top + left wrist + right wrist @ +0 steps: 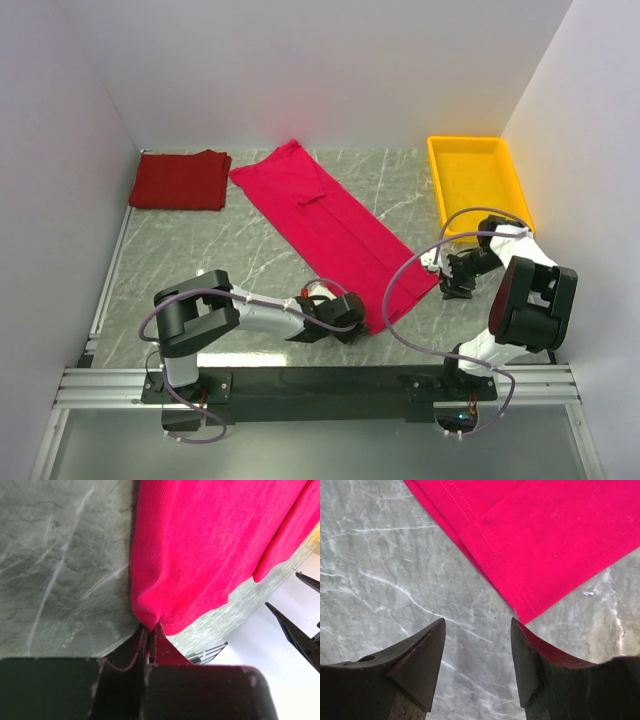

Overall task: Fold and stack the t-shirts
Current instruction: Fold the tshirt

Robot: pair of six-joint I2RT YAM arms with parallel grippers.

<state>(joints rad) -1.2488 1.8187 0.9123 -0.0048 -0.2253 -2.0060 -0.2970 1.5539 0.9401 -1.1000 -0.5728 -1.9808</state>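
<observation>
Grey marbled table (200, 250) between white walls (330, 70) — left gripper (149, 630) pinches the crimson t-shirt (330, 225), right gripper (477, 625) gapes.

Bright, even light falls from overhead and bounces off the white walls (350, 70), so shadows are soft and thin. The table (200, 240) has a pale sheen along its near edge. The crimson shirt (330, 225) glows, nearly oversaturated. Up close, the left gripper (151, 627) and the right gripper (477, 622) look dark and soft-edged. The background behind the left one is blown out white.
</observation>
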